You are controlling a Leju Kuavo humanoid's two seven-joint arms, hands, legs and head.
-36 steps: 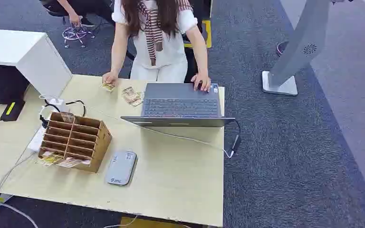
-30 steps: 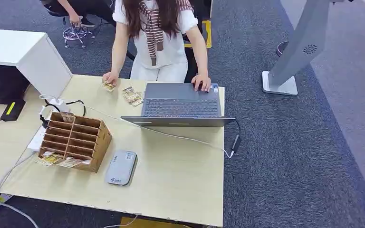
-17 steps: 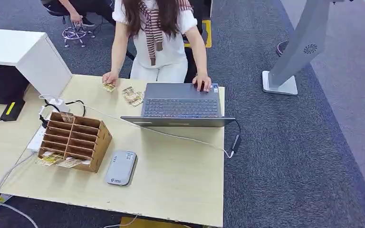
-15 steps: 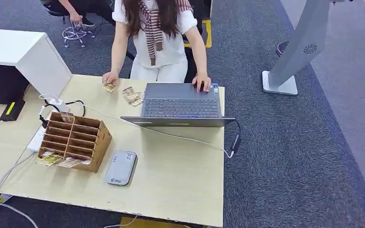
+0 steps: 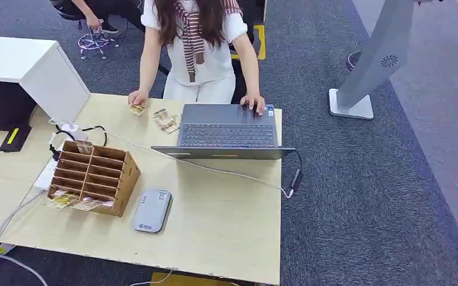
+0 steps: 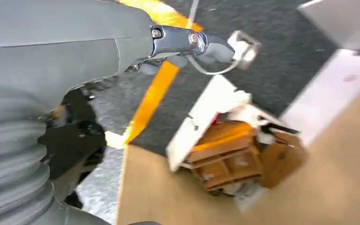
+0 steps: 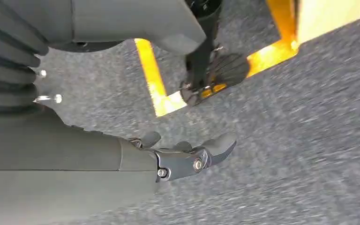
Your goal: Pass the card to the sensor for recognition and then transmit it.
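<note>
No card is being held at this moment, so the opening step, a reach to fetch a card, is judged to be the one in hand. From the left, cards (image 5: pixel 71 201) are being kept in the wooden organizer (image 5: pixel 95 175), 2 of them poking from its bottom slots. Just beside it the grey sensor (image 5: pixel 151 210) is lying flat on the table (image 5: pixel 226 220). Farther on, loose cards (image 5: pixel 166 120) are lying by the laptop (image 5: pixel 226 132), at which a person's hand (image 5: pixel 253 102) is being rested. The next move is judged to call for a hand to be raised to the organizer and 1 card to be pinched by its protruding edge. The left hand (image 6: pixel 192 44) is being hung beside the table, fingers loosely extended, nothing held or touched. The right hand (image 7: pixel 187 154) is being hung above the carpet, fingers loosely apart, likewise empty.
</note>
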